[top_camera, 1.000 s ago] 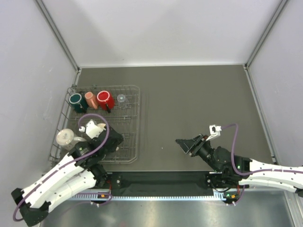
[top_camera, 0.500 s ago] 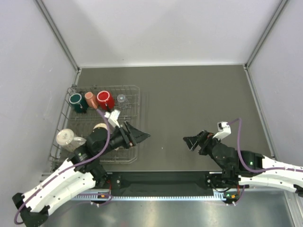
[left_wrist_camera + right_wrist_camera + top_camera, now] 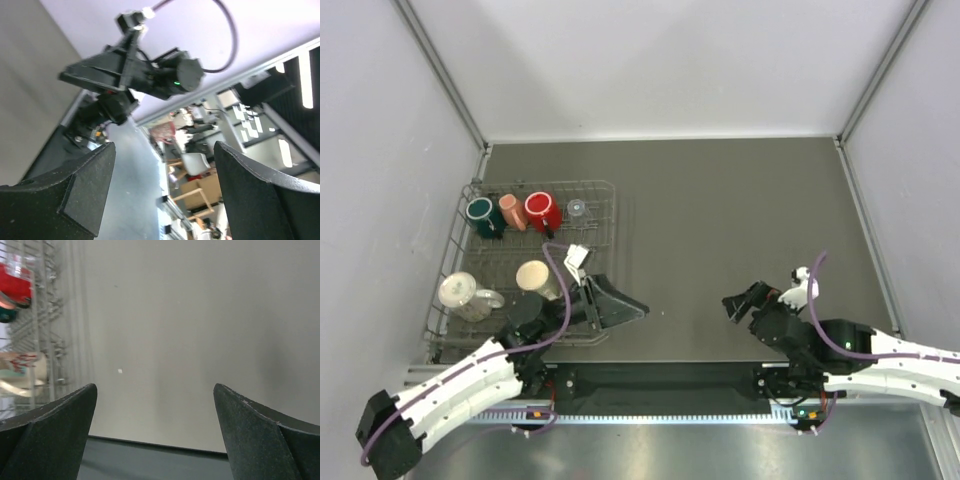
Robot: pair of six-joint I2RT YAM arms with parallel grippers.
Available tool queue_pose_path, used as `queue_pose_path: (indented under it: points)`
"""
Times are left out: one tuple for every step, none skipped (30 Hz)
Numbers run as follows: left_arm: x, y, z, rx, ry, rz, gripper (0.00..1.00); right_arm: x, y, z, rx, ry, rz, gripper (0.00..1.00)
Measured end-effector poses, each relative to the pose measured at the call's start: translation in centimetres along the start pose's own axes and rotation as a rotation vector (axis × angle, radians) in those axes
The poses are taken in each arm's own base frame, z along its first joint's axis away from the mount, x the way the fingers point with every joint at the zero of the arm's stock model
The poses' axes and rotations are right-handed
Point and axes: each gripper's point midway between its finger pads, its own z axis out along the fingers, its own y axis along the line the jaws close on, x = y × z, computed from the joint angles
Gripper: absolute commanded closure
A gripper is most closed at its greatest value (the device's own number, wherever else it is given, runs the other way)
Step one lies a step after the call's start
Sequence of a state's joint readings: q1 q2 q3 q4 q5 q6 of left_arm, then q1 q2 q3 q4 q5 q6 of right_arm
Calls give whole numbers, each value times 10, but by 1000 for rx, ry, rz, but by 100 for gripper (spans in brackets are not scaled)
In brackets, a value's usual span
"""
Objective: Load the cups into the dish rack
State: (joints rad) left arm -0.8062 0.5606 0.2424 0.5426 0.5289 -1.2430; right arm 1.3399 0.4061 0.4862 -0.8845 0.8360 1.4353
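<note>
Cups (image 3: 541,211) sit inside the dish rack (image 3: 603,240) on the left, with the left gripper (image 3: 638,308) by its near right corner and the right gripper (image 3: 730,308) well apart, both gaping wide and empty.

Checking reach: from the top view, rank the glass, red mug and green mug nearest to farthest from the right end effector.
1. Glass, rack's back right.
2. Red mug, just left of it.
3. Green mug, rack's back left.
</note>
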Motion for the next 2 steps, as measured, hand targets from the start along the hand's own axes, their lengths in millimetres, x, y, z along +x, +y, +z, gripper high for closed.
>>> queue_pose_path:
  points:
    - [4,-1,-4,31,-2,-9,15,3,-4,2,7,3,-6,0]
    - [7,-2,-8,61,-4,-19,14,6,-8,3,12,5,-16,0]
